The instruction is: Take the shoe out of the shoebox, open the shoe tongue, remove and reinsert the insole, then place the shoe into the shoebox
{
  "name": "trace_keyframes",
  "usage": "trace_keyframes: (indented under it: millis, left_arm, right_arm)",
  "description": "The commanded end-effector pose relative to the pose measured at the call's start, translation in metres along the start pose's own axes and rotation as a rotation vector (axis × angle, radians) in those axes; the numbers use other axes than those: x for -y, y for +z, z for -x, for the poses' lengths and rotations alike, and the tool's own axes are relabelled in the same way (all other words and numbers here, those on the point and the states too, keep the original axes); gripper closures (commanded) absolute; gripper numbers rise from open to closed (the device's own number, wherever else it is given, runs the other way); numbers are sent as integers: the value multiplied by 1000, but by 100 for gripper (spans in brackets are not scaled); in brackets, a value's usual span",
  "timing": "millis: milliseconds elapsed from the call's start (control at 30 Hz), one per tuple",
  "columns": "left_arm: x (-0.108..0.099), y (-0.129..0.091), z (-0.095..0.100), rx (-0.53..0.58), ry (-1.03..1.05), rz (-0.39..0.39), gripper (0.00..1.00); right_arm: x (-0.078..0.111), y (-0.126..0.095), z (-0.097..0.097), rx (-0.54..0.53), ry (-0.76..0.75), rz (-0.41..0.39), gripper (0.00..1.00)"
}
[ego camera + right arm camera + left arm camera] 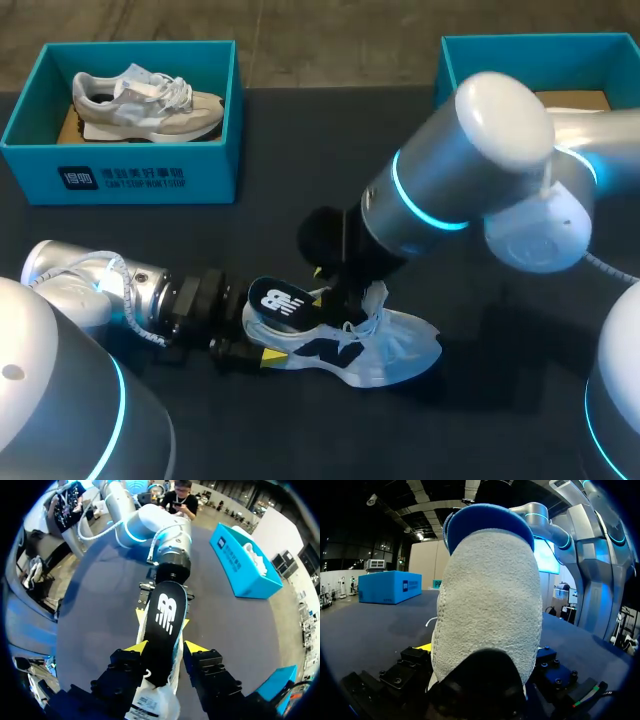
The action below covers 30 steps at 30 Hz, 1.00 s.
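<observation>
Left arm (90, 285) lies low along the table (300, 150), left gripper (255, 340) clamping the shoe (390, 345) at its heel. Right arm (470, 170) bends down, right gripper (165, 647) pinching the insole (162, 625).

The head camera is looking down from above and behind onto the dark table (300, 150), taking in the shoe (400, 345) near its front. The left wrist camera is sitting low, facing across the tabletop, so close that the shoe's heel is filling most of its view. The right wrist camera is looking steeply down, close over the black insole (162, 625). All three are sharing the shoe; head and right wrist views are also sharing one teal shoebox (212, 170).
</observation>
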<state>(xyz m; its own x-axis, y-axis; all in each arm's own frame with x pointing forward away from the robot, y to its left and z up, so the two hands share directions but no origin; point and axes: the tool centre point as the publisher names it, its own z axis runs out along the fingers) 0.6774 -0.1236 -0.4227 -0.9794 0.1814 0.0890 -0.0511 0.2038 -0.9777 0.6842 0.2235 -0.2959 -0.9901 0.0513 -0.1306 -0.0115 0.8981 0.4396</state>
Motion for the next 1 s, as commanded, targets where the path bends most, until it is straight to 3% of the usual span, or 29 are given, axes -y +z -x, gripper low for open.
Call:
trace_keyframes:
  millis: [33, 200, 233, 267, 300, 700, 1000]
  left_arm:
    - [-3, 1, 2, 2, -1, 2, 100]
    - [-3, 1, 2, 2, -1, 2, 100]
    - [-3, 1, 2, 2, -1, 2, 100]
    - [-3, 1, 2, 2, -1, 2, 100]
    - [-3, 1, 2, 2, -1, 2, 100]
    - [-3, 1, 2, 2, -1, 2, 100]
    - [-3, 1, 2, 2, -1, 2, 100]
  right_arm:
    - [-6, 11, 7, -92, -20, 7, 55]
    - [-12, 15, 6, -153, -51, 13, 51]
    - [-14, 13, 6, -156, -55, 1, 39]
    - [-14, 13, 6, -156, -55, 1, 6]
    - [-14, 13, 6, -156, -55, 1, 0]
    - [-14, 13, 6, -156, -55, 1, 0]
    - [-21, 6, 22, -419, -25, 22, 0]
